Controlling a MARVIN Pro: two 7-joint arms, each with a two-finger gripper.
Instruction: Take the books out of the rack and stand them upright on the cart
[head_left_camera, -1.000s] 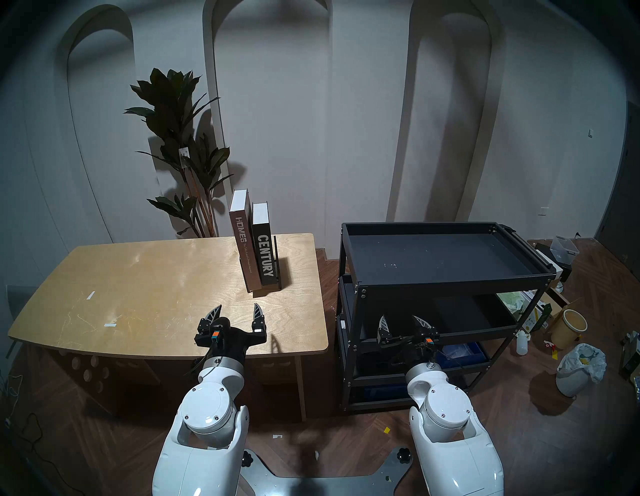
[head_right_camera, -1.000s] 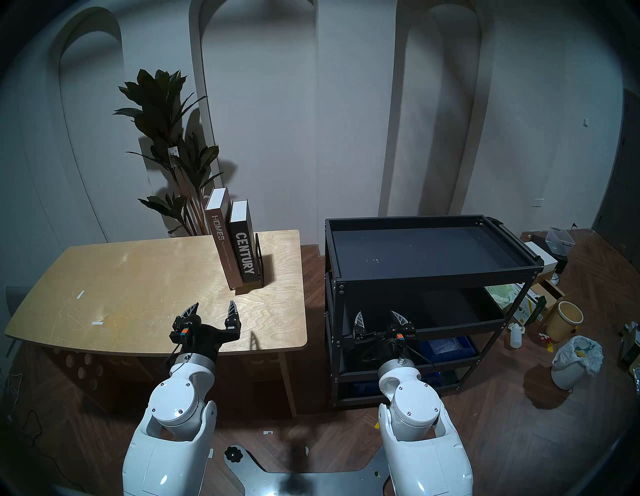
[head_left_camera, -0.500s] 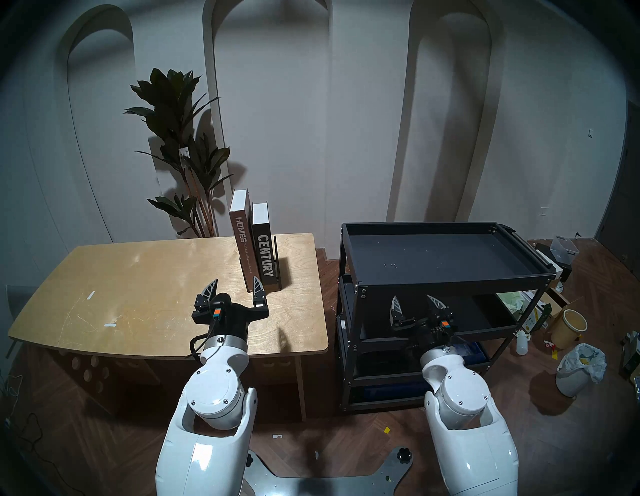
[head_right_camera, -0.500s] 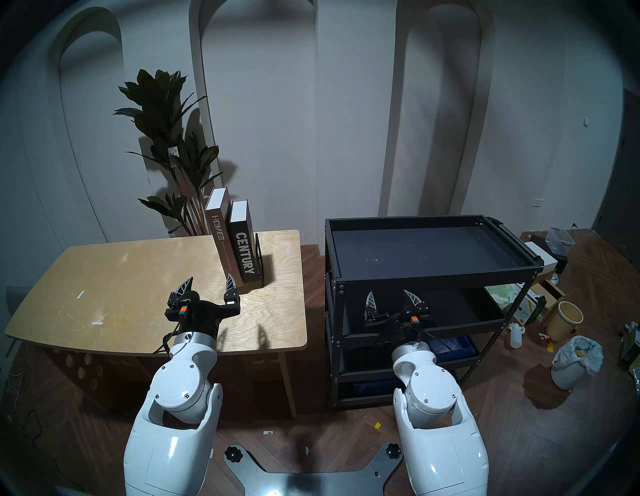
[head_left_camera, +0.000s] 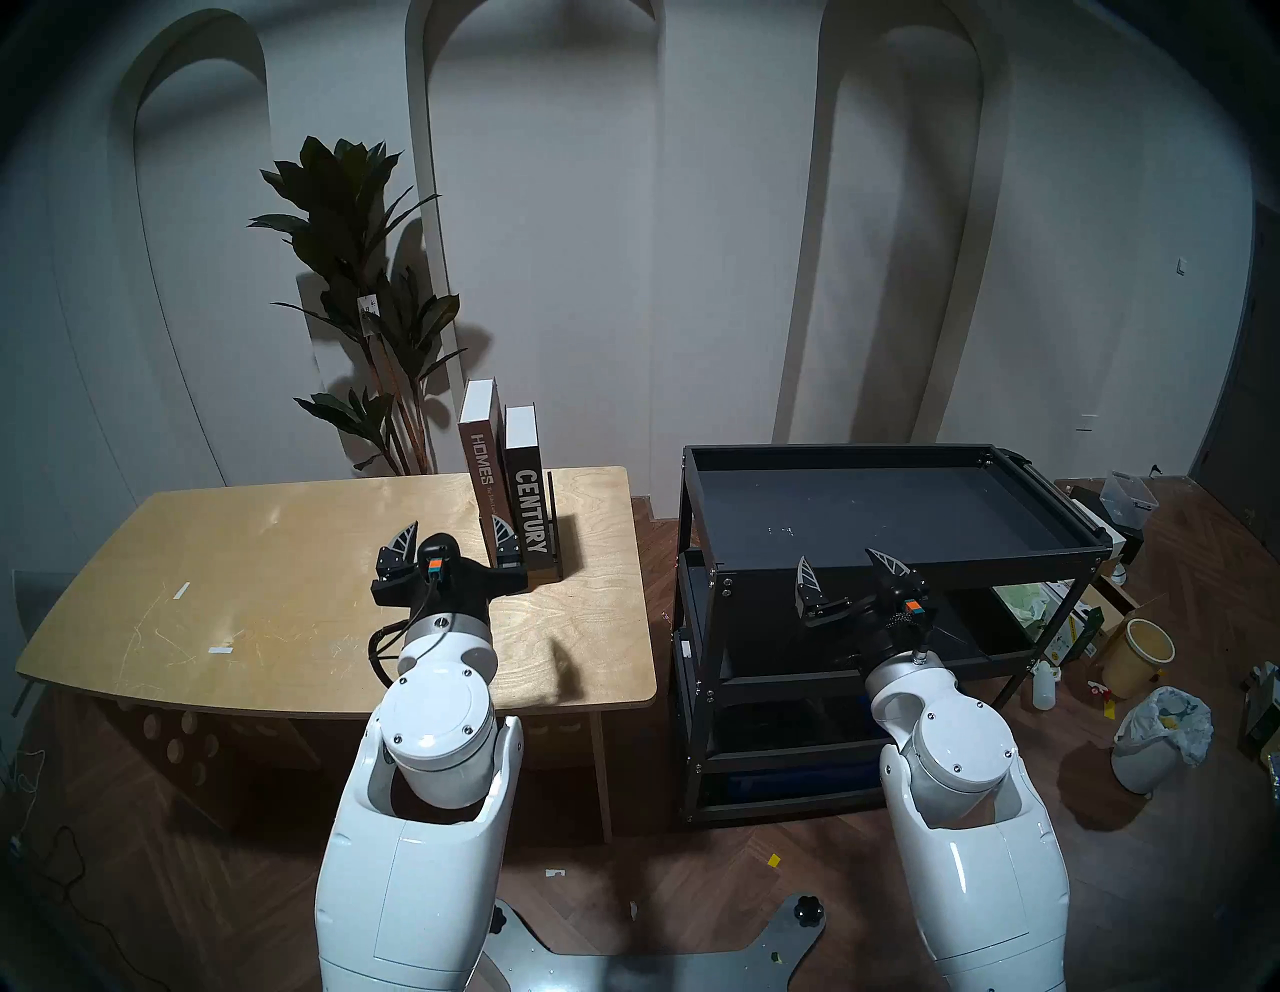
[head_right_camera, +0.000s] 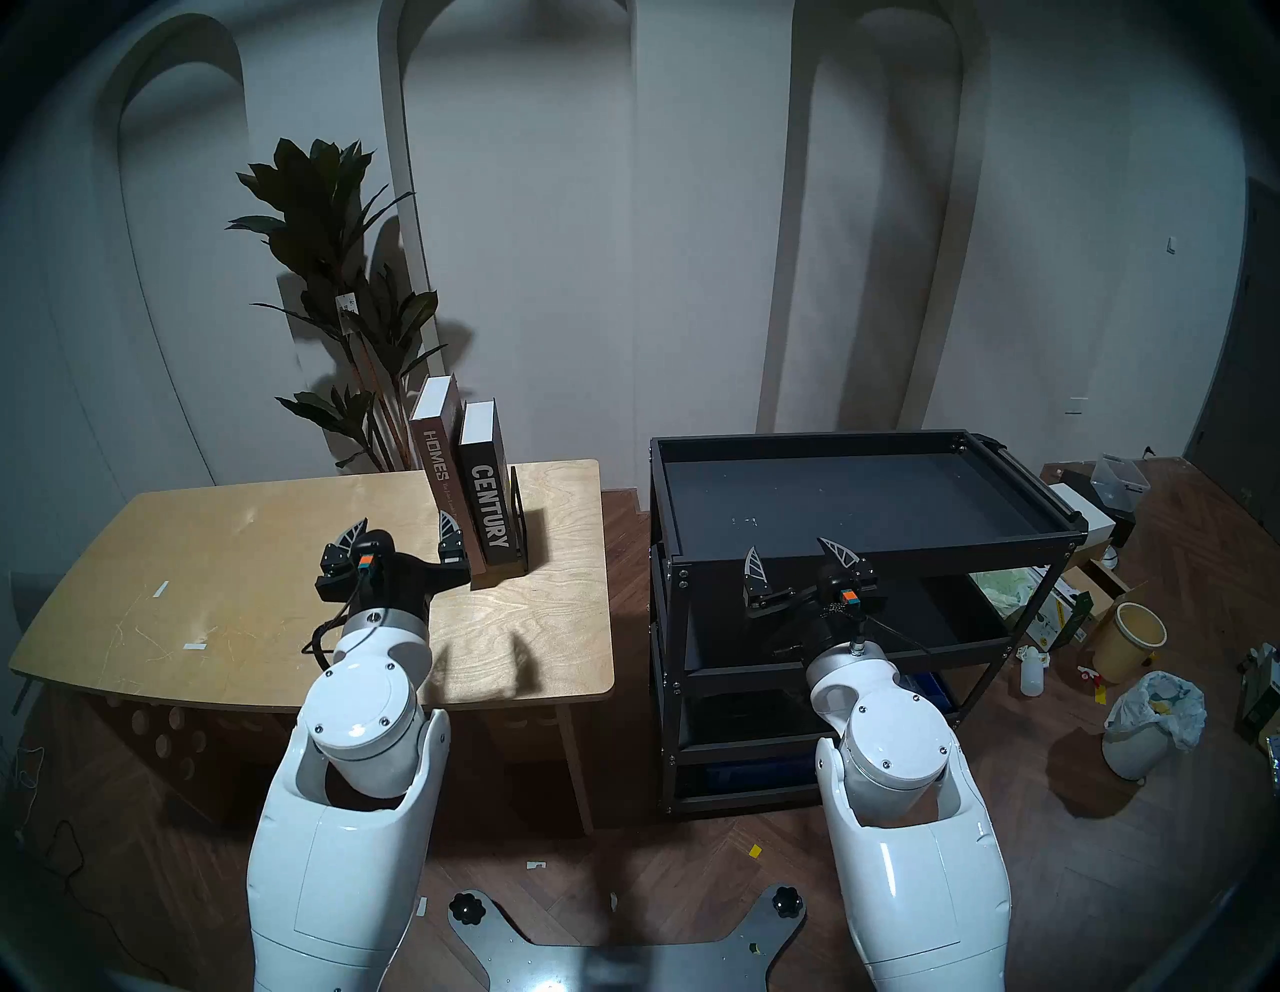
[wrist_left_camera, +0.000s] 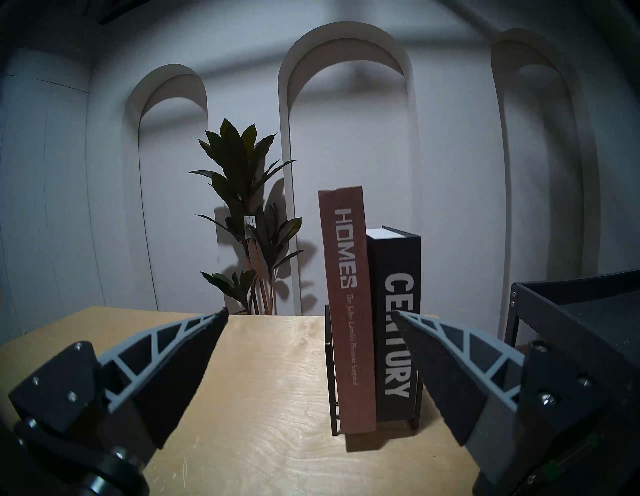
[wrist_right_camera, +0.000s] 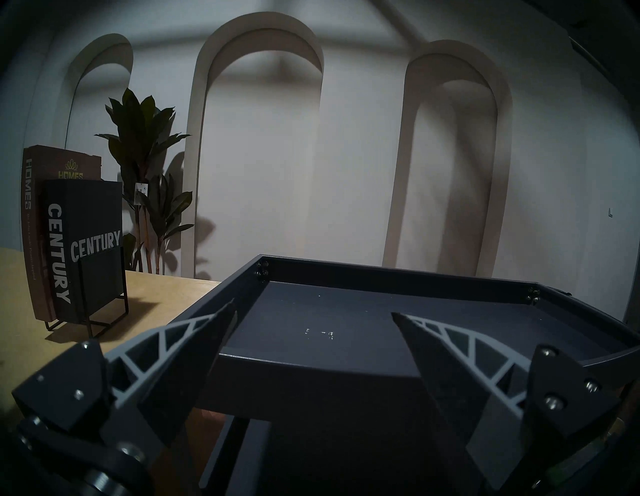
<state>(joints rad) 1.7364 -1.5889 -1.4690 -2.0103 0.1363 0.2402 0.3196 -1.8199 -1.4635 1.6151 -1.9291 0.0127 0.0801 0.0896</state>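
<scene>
Brown and black, the two books stand side by side in the little wire rack (head_left_camera: 554, 526) on the wooden surface (head_left_camera: 277, 589). From the head views, the brown book (head_left_camera: 483, 471) says "HOMES" and the black book (head_left_camera: 528, 509) says "CENTURY". The left gripper (head_left_camera: 460, 537) floats just in front of the brown book with its fingers spread wide, holding nothing. The right gripper (head_left_camera: 848, 569) floats at the front edge of the black cart (head_left_camera: 900, 560), also spread wide and holding nothing.

From the left wrist view, both books (wrist_left_camera: 370, 311) stand straight up, touching each other, a bit right of the middle between the two fingers (wrist_left_camera: 173, 363).

From the right wrist view, the cart's top tray (wrist_right_camera: 381, 329) lies just ahead, and the rack (wrist_right_camera: 100, 294) sits far off to the left.
</scene>
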